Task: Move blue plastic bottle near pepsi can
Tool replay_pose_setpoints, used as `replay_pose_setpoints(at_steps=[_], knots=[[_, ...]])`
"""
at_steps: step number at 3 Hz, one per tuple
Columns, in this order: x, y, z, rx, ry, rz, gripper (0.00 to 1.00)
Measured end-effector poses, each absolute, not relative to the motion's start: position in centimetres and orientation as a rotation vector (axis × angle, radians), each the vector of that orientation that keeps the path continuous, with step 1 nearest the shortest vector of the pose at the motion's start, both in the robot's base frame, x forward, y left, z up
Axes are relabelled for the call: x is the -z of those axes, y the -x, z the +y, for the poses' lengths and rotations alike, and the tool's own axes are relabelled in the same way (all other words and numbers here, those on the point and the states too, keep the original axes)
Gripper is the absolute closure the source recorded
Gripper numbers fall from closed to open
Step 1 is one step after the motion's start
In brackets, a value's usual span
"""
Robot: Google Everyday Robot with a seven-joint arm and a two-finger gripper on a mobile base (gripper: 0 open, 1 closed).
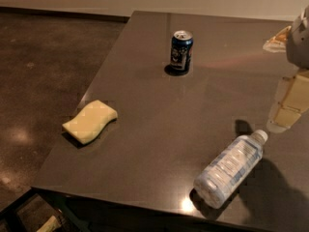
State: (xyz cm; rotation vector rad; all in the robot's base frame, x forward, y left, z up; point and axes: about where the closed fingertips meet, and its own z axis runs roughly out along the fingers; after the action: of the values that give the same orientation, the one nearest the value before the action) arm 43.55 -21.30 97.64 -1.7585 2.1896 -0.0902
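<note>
Table (159, 105): dark, glossy.
Pepsi can (181, 50): upright, far middle.
Yellow sponge (90, 121): flat, left side.
Blue plastic bottle (231, 168): lying, front right.
My gripper (284, 116): above right edge, near the cap.

You get the gripper (285, 117) only partly, cut by the right edge just beyond the cap of the blue plastic bottle (231, 170), whose label print is too blurred to read.
</note>
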Motion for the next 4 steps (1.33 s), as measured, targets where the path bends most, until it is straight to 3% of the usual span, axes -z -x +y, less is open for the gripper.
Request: replay_pose_setpoints(at_steps=[4], knots=[[-90.7, -39.8, -20.1, 0.079, 2.392, 1.640, 0.00]])
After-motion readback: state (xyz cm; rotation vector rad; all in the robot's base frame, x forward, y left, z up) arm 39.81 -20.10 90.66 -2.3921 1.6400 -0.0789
